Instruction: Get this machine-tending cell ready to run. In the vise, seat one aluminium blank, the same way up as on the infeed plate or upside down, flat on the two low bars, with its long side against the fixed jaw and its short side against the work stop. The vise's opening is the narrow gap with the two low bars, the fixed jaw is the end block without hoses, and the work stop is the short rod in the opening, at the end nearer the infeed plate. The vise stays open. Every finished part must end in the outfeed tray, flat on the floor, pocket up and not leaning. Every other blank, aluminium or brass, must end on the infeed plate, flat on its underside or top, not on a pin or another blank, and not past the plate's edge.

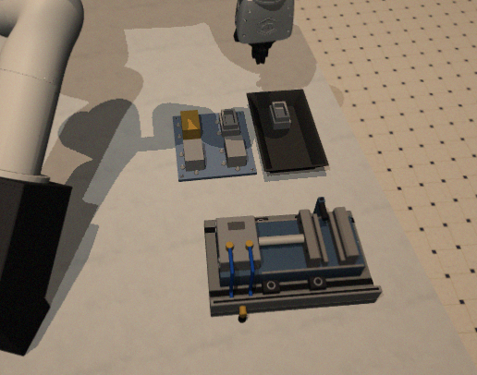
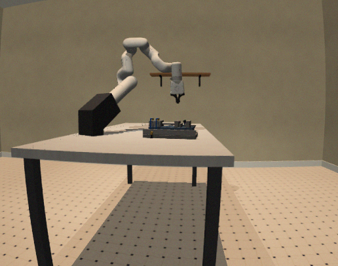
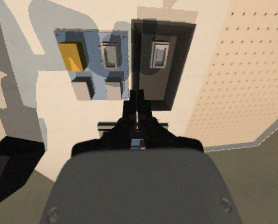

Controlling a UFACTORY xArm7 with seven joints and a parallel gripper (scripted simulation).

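From the exterior view the vise (image 2: 169,130) is blocking the plate and tray behind it, and in the wrist view the gripper's own body is covering the table's near part. The gripper (image 1: 261,57) is hanging high over the table's (image 1: 127,251) far end, fingers pressed together on nothing. One part (image 1: 280,114) is sitting in the tray (image 1: 311,140); another (image 1: 230,121) is sharing the plate (image 1: 214,170) with a brass blank (image 1: 190,125) and two grey blanks (image 1: 194,155). The white table is standing on dotted tan tiles, with a wall shelf (image 2: 201,75) behind.

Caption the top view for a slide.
Shut, empty gripper hovers beyond outfeed tray; vise still unloaded.
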